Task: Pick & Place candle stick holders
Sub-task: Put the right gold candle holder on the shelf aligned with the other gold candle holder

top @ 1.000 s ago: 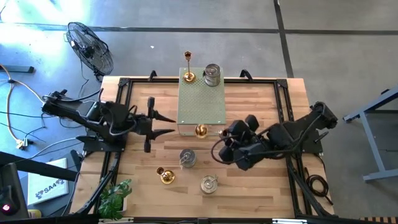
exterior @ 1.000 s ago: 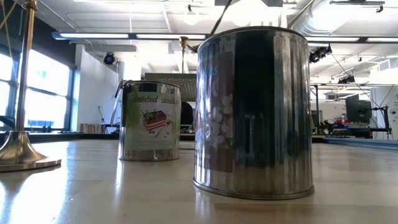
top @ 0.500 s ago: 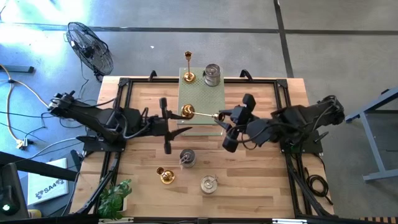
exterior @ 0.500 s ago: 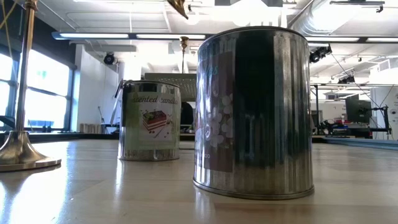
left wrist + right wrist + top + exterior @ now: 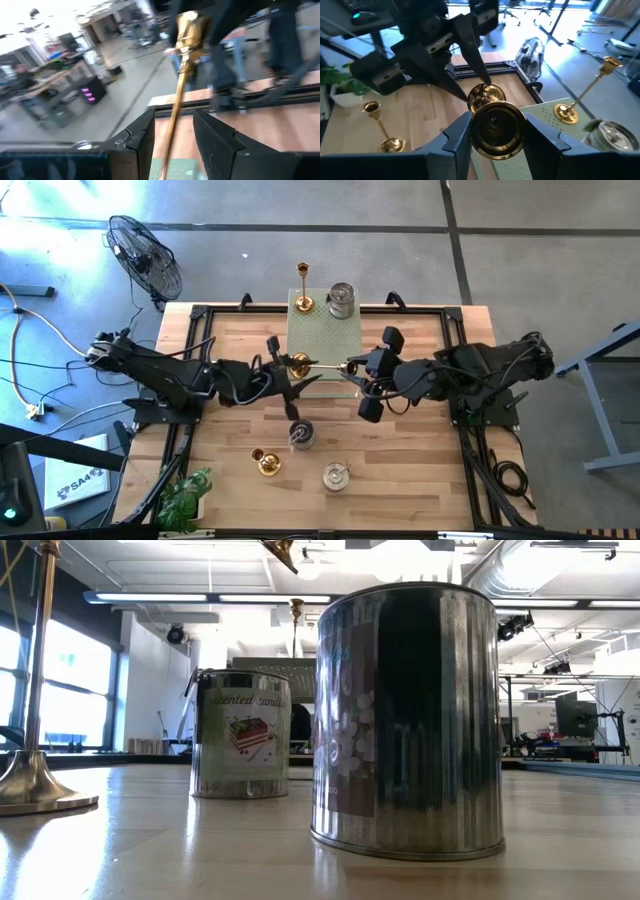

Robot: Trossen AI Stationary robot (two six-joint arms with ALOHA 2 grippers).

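A gold candle stick holder (image 5: 320,365) hangs level above the pale green perforated box (image 5: 325,345). Its base (image 5: 298,363) points left, and my right gripper (image 5: 352,369) is shut on its cup end. My left gripper (image 5: 305,373) is open. Its fingers stand on either side of the stem (image 5: 172,125) near the base, with a gap on each side. Another gold holder (image 5: 303,302) and a silver candle tin stand on the box's far end. Two silver candle tins and a gold holder (image 5: 265,462) stand on the table. My right gripper pinches the gold holder's cup end (image 5: 497,127) between its two fingers. The fingers come from the table's right, slanting slightly down and roughly along the stem. The holder is lifted clear of the box and lies about level, its base (image 5: 487,95) toward my left gripper.
A fan (image 5: 145,255) stands beyond the table's far left corner. A green plant (image 5: 185,495) sits at the near left edge. Black frame rails (image 5: 190,345) run along the table's sides. The low view shows the silver candle tins close up.
My right gripper has risen from the box's near edge and moved toward the far edge, rolling as it went. The gold holder came up with it and now lies level over the box. My left gripper has gone toward the table's right until its fingers flank the stem.
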